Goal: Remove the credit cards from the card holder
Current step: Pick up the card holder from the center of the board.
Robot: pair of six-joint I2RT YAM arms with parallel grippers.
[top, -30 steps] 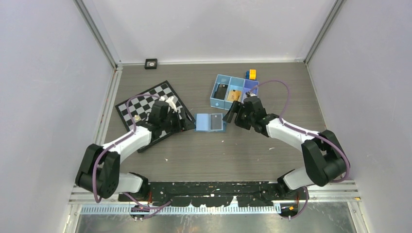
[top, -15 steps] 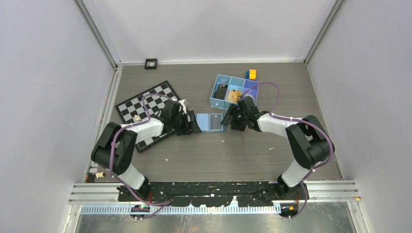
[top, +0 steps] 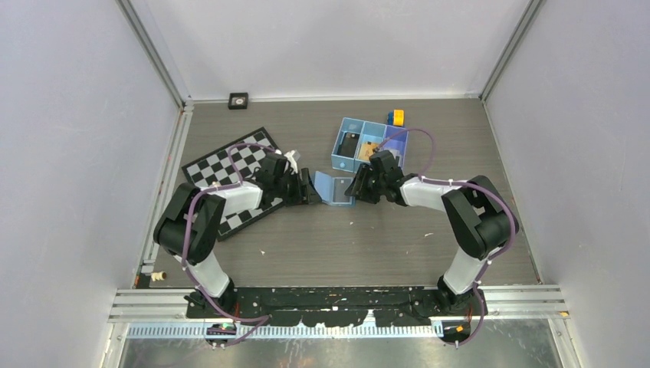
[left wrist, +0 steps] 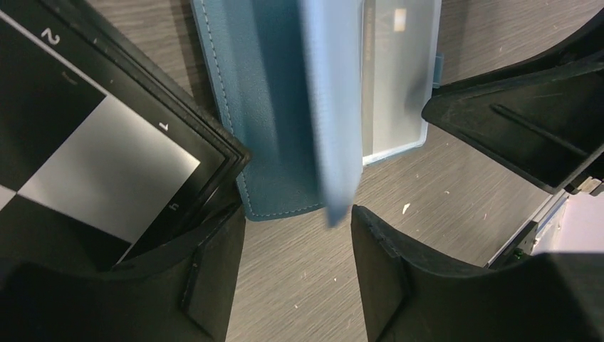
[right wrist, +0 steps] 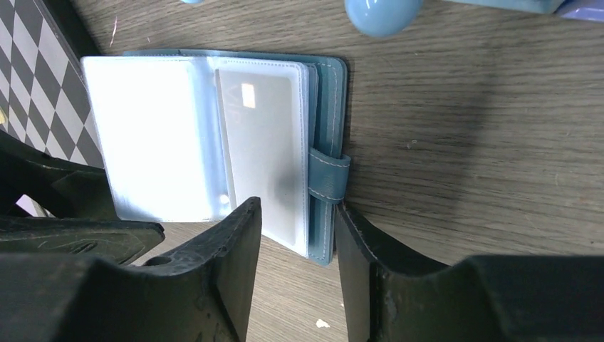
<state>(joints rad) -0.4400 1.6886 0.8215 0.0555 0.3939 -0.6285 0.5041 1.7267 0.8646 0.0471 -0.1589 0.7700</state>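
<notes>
1. Over the last second both arms have closed in on the wallet, and its left flap has tipped up.
2. The wallet lies on the table between the chessboard and the blue tray, with the grey card in its clear sleeve.
3. My left claw is spread, with the flap's edge at its mouth.
4. My right claw straddles the strap edge; I cannot tell whether it pinches.
5. The black card and the tan card sit in the tray.

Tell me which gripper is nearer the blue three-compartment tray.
Right. The right gripper sits just below the tray in the top view, at the card holder's right edge; the left gripper is across the holder, by the chessboard.
</notes>
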